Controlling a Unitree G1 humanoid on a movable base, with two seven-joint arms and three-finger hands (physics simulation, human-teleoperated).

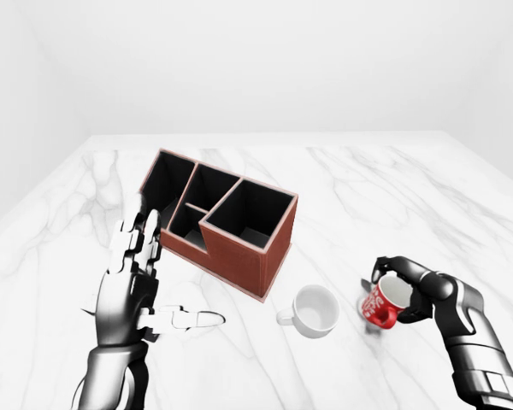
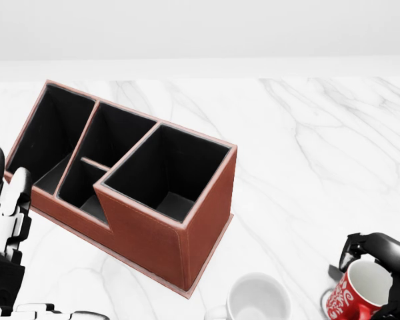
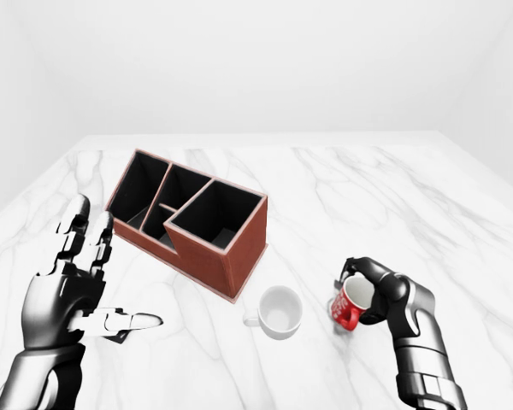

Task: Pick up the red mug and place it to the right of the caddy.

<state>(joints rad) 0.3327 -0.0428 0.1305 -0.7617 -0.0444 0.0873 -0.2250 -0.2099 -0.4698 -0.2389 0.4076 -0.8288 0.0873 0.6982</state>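
The red mug (image 1: 381, 306) with white lettering sits at the lower right of the left-eye view, tilted with its mouth toward the right. My right hand (image 1: 397, 289) is shut on it, fingers (image 2: 367, 241) curled over the rim. The brown caddy (image 1: 239, 252), with several black compartments, stands left of the mug on the marble table (image 1: 368, 196). My left hand (image 1: 158, 278) is open at the caddy's left end, fingers up and thumb out, holding nothing.
A white mug (image 1: 315, 310) stands between the caddy and the red mug, close to the caddy's right corner. White walls rise beyond the table's far edge.
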